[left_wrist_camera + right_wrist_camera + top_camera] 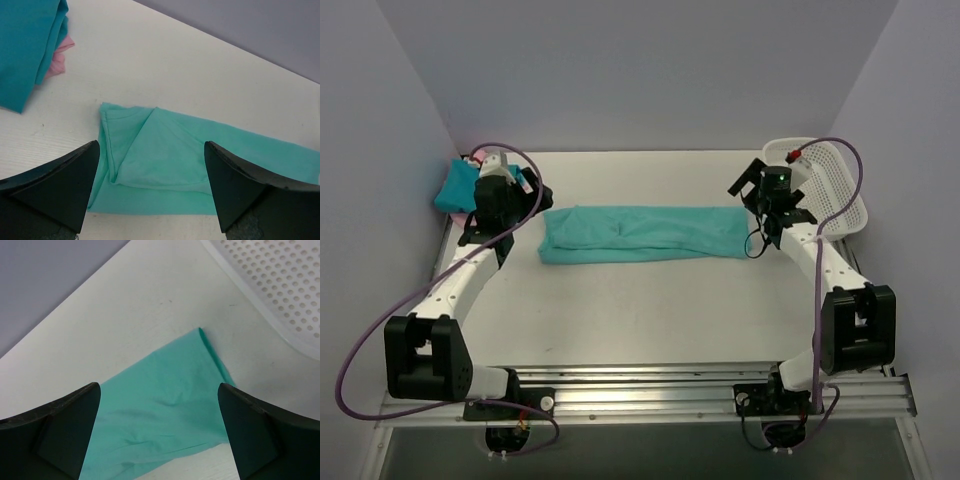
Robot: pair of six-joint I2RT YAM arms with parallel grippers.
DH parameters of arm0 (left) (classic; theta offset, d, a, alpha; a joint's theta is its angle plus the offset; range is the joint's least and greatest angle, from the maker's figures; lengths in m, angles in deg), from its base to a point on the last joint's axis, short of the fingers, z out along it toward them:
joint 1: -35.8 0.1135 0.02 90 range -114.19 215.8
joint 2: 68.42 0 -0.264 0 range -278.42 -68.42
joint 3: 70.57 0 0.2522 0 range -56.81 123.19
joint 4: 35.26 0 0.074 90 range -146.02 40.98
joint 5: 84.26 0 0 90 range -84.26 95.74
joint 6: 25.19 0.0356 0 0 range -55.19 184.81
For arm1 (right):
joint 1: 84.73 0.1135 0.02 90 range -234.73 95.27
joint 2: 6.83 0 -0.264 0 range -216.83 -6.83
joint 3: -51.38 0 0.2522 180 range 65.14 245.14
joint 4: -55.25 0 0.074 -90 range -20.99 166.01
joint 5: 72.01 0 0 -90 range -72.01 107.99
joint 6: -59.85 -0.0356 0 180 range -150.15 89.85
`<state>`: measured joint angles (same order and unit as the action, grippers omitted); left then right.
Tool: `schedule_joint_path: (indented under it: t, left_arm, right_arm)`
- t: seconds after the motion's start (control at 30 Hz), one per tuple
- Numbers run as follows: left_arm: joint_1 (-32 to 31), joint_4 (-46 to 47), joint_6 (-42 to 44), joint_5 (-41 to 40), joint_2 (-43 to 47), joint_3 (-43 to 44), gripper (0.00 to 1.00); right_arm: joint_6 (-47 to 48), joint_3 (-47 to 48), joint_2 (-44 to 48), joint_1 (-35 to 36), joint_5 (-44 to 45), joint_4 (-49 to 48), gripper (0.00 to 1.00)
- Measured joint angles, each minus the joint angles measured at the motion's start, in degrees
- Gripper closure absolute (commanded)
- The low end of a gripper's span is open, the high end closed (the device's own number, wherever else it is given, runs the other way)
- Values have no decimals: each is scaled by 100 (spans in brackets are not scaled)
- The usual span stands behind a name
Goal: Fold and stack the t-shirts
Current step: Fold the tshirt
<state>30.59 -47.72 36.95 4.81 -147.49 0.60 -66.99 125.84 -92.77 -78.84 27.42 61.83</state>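
A light teal-green t-shirt [645,233] lies flat on the table, folded into a long strip running left to right. My left gripper [525,190] hovers open over its left end [155,155], nothing between its fingers [65,185]. Over the strip's right end [165,410] my right gripper [760,205] hangs open and empty too. A darker teal-blue t-shirt [455,187] sits folded at the far left, seen again in the left wrist view [25,45]. A pink t-shirt [59,56] peeks out from beneath it.
A white mesh basket [830,185] stands at the back right, its perforated wall [280,280] close to the right gripper. Grey walls close in the table on the left, back and right. The arms' bases and a metal rail [640,390] line the near edge.
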Motion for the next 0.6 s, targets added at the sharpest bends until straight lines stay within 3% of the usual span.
schedule_joint_path:
  t: [0.17,0.3,0.4,0.43,0.5,0.6]
  left_arm:
    - [-210,168,-203,9,160,-719,6]
    - [-546,164,-542,-90,275,-1331,6]
    - [-826,238,-789,-219,271,-1506,6]
    - [-894,254,-857,-262,240,-1513,6]
    - [-988,380,-977,-332,114,-1510,6]
    - [-1014,599,-1126,-385,-245,-1519,6]
  right_arm:
    - [42,2,109,271,-179,-46,0]
    - [81,-9,-168,278,-367,-199,14]
    - [103,96,-706,278,-557,-337,41]
    - [116,188,-960,278,-619,-350,60]
    - [162,411,-1456,278,-728,-389,86]
    - [210,686,-2100,278,-901,-420,100]
